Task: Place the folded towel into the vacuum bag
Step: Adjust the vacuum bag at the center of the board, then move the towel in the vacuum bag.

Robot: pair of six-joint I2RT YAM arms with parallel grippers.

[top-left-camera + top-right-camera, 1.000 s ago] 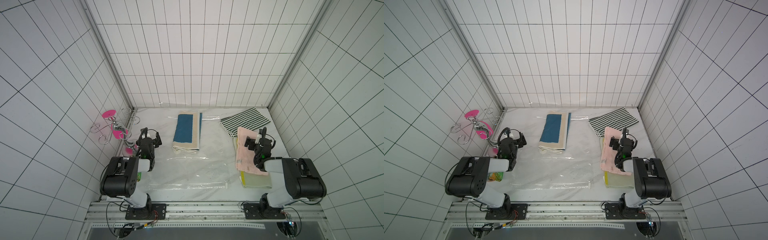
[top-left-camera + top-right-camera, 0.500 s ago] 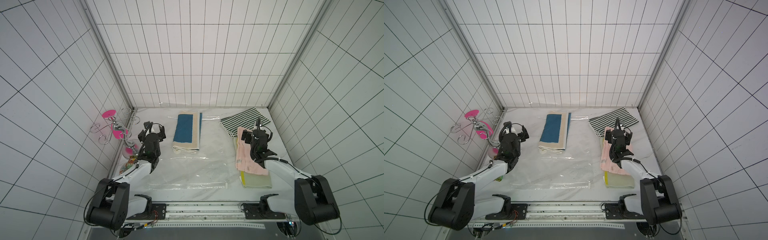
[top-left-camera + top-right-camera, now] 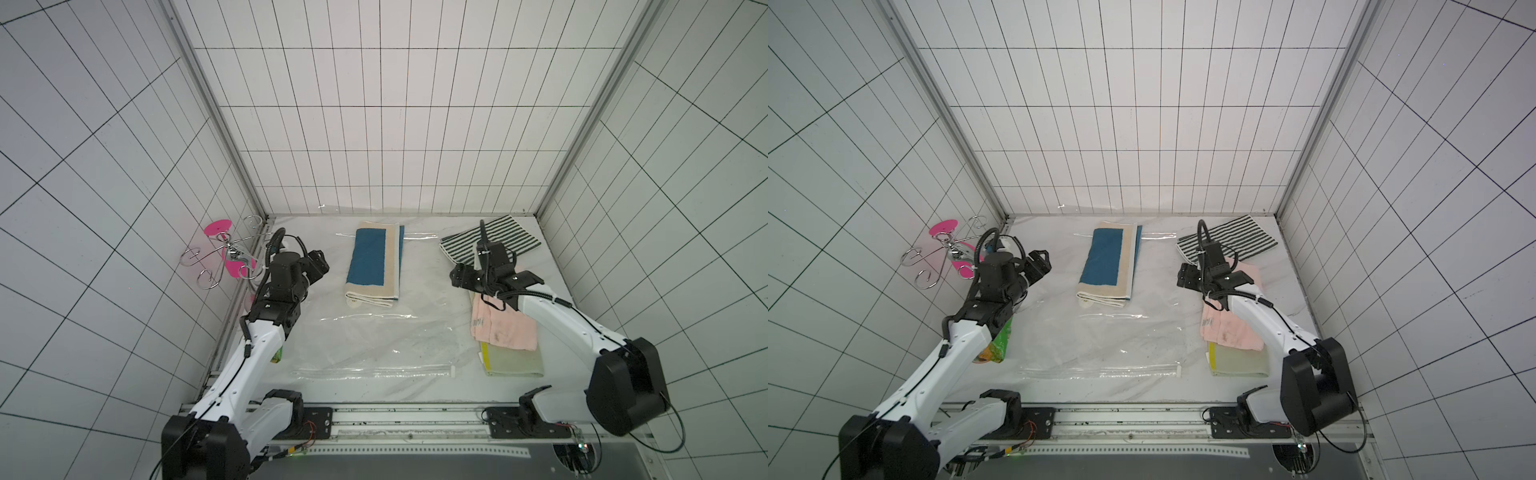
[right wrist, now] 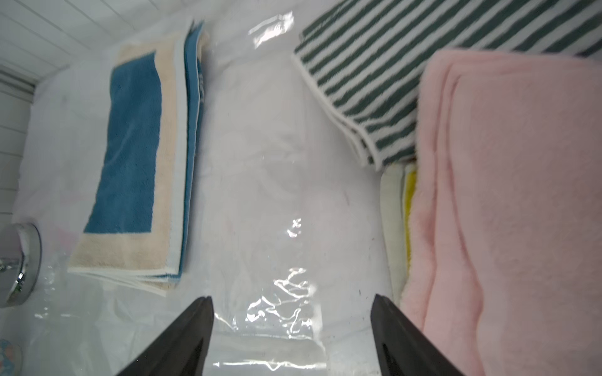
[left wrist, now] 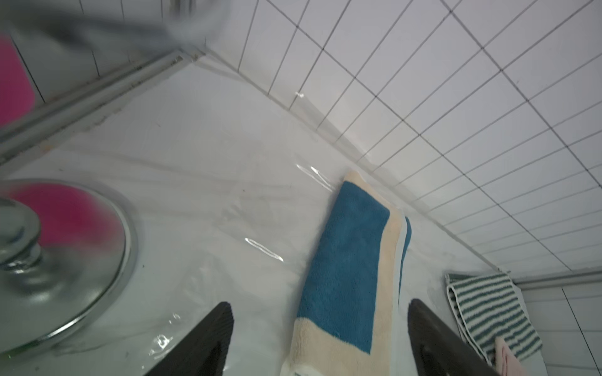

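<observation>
Both top views: arms had unfolded forward, left hand (image 3: 322, 270) and right hand (image 3: 457, 279) spread and empty over the vacuum bag (image 3: 374, 332); nothing gripped yet.

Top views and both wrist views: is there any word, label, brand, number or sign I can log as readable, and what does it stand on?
No text can be read in any view.
The pink towel has a white label: dark print, too small to read.
The green and orange packet: print too small to read.
The blue and beige towel, striped towel and vacuum bag: no lettering visible.
</observation>
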